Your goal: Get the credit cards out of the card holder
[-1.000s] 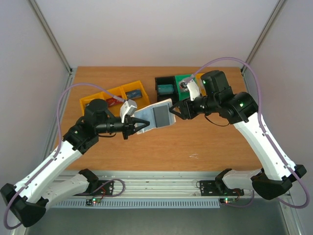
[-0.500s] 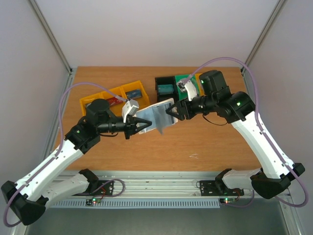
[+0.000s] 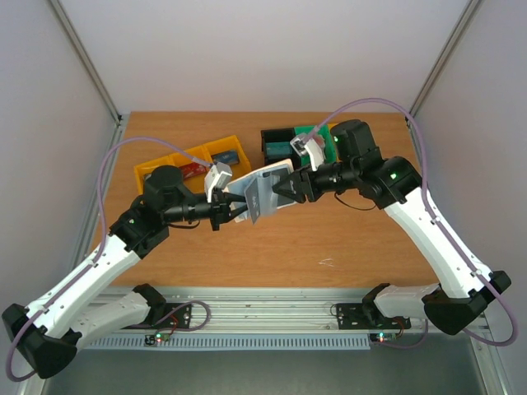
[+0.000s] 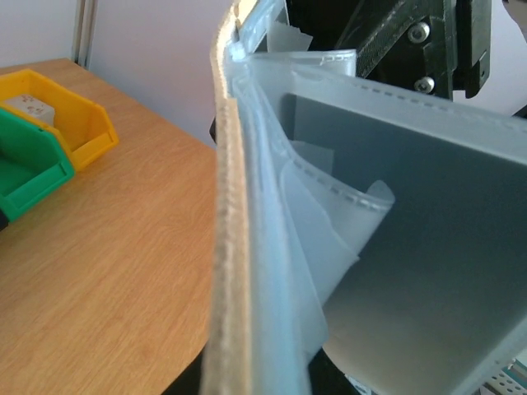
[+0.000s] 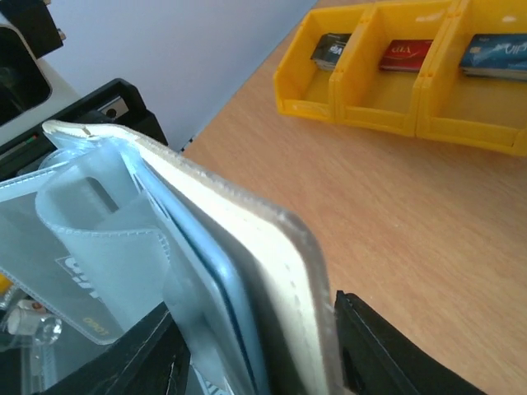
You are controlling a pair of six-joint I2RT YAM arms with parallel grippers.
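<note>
Jaws clamped: card holder [image 3: 262, 186] is held aloft by the left gripper [image 3: 226, 214].
Its other panel is straddled by the right gripper [image 3: 280, 192], grip unclear, so a sleeved credit card [image 5: 78, 300] is bared.

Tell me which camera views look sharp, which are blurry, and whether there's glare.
Top external view: sharp, evenly lit, soft arm shadows on the table. Left wrist view: the card holder sits too close, its beige edge blurred. Right wrist view: the holder's near edge is soft, the yellow bins behind sharper; no harsh glare.
</note>
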